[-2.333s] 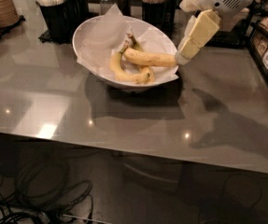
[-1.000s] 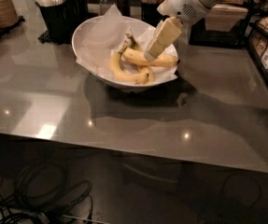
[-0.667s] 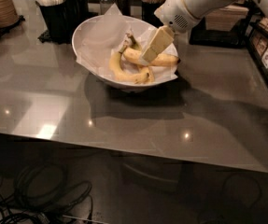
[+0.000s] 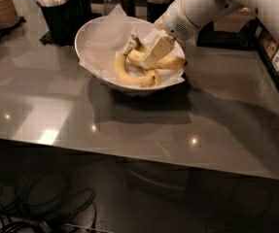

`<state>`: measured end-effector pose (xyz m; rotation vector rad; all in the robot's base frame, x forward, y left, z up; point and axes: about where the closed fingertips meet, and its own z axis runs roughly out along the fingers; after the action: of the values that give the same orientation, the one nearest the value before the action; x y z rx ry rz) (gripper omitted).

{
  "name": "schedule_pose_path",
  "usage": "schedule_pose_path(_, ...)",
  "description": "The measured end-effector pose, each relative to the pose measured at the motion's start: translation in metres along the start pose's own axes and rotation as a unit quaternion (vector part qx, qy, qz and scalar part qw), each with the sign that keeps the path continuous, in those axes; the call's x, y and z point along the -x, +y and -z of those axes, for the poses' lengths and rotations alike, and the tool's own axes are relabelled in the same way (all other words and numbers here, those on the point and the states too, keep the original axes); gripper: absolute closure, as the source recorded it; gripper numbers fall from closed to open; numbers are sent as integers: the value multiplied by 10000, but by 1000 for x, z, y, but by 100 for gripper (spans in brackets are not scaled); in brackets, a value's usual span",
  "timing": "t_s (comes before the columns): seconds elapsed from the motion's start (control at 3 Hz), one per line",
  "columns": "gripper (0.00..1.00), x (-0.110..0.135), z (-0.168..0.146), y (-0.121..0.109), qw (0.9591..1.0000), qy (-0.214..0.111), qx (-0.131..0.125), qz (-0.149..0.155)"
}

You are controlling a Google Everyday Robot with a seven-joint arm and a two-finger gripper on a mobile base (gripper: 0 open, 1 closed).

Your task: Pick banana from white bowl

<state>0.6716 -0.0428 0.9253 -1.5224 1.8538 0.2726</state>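
Though nowhere near finished, looking well underway. Got the end effector parked low inside the white bowl, upper middle of the frame, right over the banana, maybe touching it, can't say which. Can't tell either whether the jaws are apart, together or already clamped on the fruit.

Banana itself: lying across the right half of the bowl on the paper lining, one end reaching toward the right rim, resting against the two curved bananas just below it. Not lifted, by the look of it.

Done, as far as can be judged: reaching in and lining up. Left to do: getting a proper grip, then lifting clear of the rim without dragging the curved pair or the paper along.

Elsewhere on the bench: stacked tan bowls upper left, black holder with white bits sticking out just behind the white bowl. Probably not in the way.
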Motion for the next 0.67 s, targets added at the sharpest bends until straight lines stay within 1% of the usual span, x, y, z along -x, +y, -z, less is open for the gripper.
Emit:
schedule_pose_path(0.33,42,0,0,0,10000,1,1,0)
schedule_pose_path(0.67,53,-2,-2,2,10000,34,28,-12)
